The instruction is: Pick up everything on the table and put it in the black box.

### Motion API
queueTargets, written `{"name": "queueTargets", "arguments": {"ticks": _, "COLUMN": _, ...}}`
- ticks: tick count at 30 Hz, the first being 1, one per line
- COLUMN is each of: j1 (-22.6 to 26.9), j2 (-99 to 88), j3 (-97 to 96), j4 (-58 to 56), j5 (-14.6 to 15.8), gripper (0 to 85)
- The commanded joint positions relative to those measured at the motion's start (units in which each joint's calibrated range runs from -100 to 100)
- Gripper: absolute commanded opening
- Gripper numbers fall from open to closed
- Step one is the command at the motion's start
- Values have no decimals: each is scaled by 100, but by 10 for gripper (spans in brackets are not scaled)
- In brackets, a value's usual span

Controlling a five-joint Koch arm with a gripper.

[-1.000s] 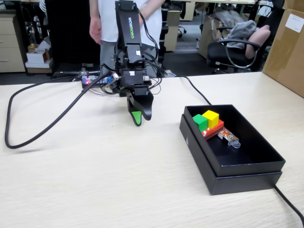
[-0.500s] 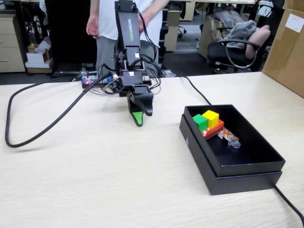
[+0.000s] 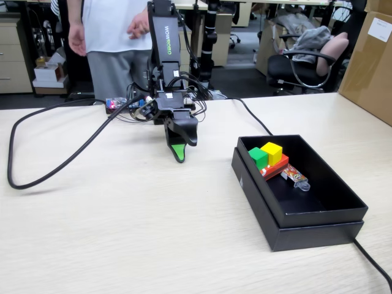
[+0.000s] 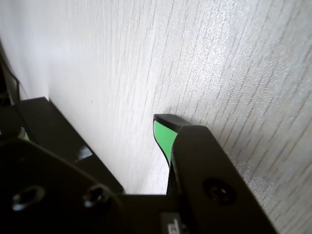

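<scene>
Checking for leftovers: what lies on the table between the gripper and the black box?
Nothing: the fixed view shows bare table between gripper and black box.

Even, bright room light; soft shadows under the box (image 3: 278,211). In the wrist view, glare whitens the table (image 4: 243,58) toward one o'clock; near parts blur.

Matt black cardboard box (image 3: 288,229) sits on pale, smooth wood-grain table (image 3: 122,233).
</scene>
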Motion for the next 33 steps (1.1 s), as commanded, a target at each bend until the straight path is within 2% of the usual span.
{"name": "queueTargets", "arguments": {"ticks": 1, "j1": 15, "j2": 107, "j3": -4, "j4": 103, "j5": 10, "gripper": 497}}
{"name": "queueTargets", "arguments": {"ticks": 33, "j1": -20, "j2": 290, "j3": -4, "j4": 137, "j5": 10, "gripper": 488}}
